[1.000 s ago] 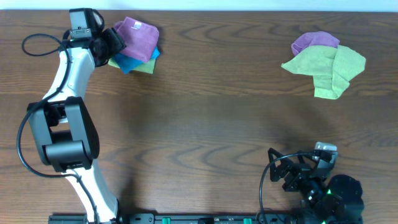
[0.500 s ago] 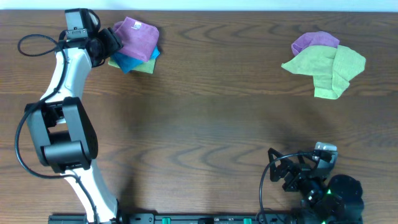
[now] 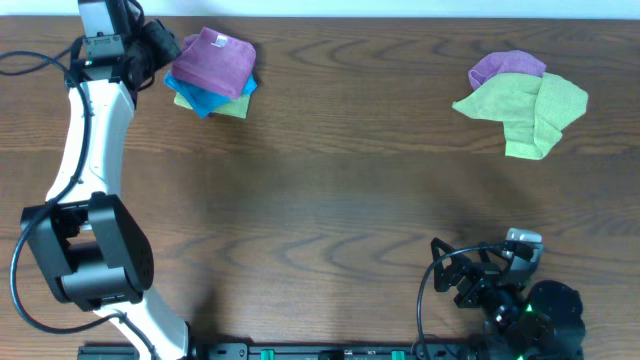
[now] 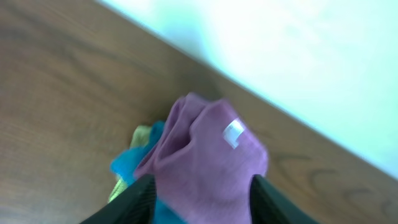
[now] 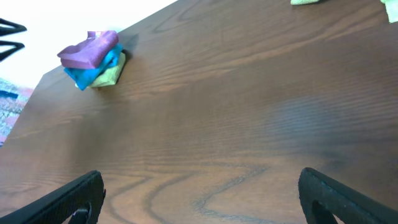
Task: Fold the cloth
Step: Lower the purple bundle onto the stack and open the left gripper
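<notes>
At the near right corner of the desk (image 3: 330, 200) your right claw (image 3: 462, 278) sits parked low, its jaws spread wide with nothing between them; its wrist view shows mostly bare wood stretching away. The middle of the desk holds nothing you need. Along the far edge there are two groups of cloth. Near the far left corner is a neat stack: a folded purple cloth (image 3: 212, 62) on top, a blue cloth (image 3: 205, 100) under it and a yellow-green cloth (image 3: 237, 105) at the bottom, the corners fanned a little. Your left claw (image 3: 160, 50) is just beside that stack on its left. The jaws are apart and grip nothing, and in the wrist view the purple cloth fills the space just ahead of the tips. Toward the far right corner lies the unfolded work: a crumpled green cloth (image 3: 530, 112) overlapping a bunched purple piece (image 3: 505, 65). My reading is that the stack is a finished fold and you are between cloths. The next move calls for your left claw to go back to the stack. Later, take the green cloth by an edge, draw it clear of the purple piece beneath, and spread it flat on open wood before you fold.
</notes>
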Controlling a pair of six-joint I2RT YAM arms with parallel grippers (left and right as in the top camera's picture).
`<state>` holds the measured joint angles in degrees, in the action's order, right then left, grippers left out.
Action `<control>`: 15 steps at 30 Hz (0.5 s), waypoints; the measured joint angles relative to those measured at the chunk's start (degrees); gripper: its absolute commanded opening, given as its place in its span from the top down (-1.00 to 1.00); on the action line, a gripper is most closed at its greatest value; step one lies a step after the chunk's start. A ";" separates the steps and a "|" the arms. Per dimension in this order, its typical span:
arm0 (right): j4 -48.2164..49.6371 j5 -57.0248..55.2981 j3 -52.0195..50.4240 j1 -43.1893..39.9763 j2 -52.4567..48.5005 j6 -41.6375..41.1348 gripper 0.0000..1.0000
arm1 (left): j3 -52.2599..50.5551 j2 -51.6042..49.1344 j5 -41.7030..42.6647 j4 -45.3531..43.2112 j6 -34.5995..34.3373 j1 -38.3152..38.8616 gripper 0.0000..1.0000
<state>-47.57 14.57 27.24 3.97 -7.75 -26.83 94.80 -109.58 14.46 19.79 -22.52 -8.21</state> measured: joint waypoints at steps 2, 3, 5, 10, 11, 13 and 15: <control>0.00 -0.02 0.00 0.00 0.00 0.02 -0.98 | 0.15 0.00 0.50 -2.27 -1.29 0.24 0.26; 0.00 -0.02 0.00 0.00 0.00 0.02 -0.98 | 0.15 0.00 0.59 -3.48 -1.86 0.50 0.31; 0.00 -0.02 0.00 0.00 0.00 0.02 -0.99 | 0.15 0.00 0.66 -5.86 -3.21 1.42 0.50; 0.00 0.00 0.00 0.00 0.00 0.02 -0.98 | 0.28 -1.38 0.46 -10.58 -5.31 4.96 0.81; 0.00 -0.02 0.00 0.00 0.00 0.02 -0.98 | 0.39 -2.12 0.31 -11.34 -5.88 5.64 0.82; -0.02 -0.02 0.00 0.00 0.00 0.02 -0.99 | 0.74 -4.28 0.11 -12.92 -6.69 6.82 0.89; 0.00 0.00 0.00 0.00 0.00 0.02 -0.98 | 0.79 -6.82 -0.07 -14.14 -7.65 7.28 0.89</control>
<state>-47.57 14.57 27.24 3.97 -7.75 -26.81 95.59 -116.40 14.39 5.65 -30.17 -0.93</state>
